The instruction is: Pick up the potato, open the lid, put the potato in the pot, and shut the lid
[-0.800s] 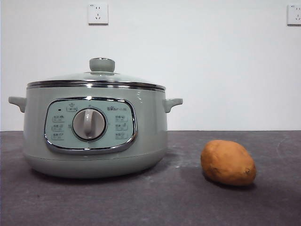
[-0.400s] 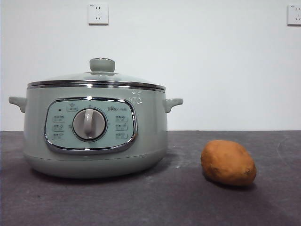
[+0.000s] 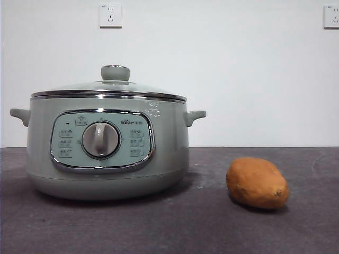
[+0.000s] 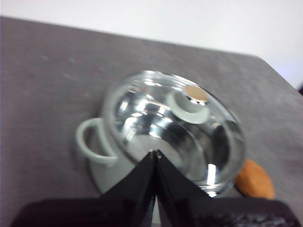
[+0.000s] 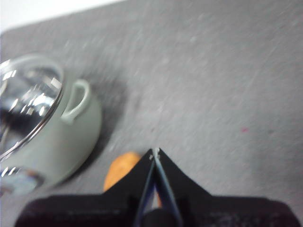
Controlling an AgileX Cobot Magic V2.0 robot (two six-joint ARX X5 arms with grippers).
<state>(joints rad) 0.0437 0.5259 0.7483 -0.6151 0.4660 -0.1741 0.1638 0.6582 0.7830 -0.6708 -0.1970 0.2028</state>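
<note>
The potato lies on the dark table, beside the pot but not touching it, with its long axis roughly along the table front. In the right wrist view the potato is just under and partly behind the right gripper, whose jaws are pressed together and hold nothing; this arm is the nearer one. The left gripper, also closed and empty, hovers short of the pot, pointing toward it. The lid sits on the pot, knob ahead of it; no food is visible through the glass.
</note>
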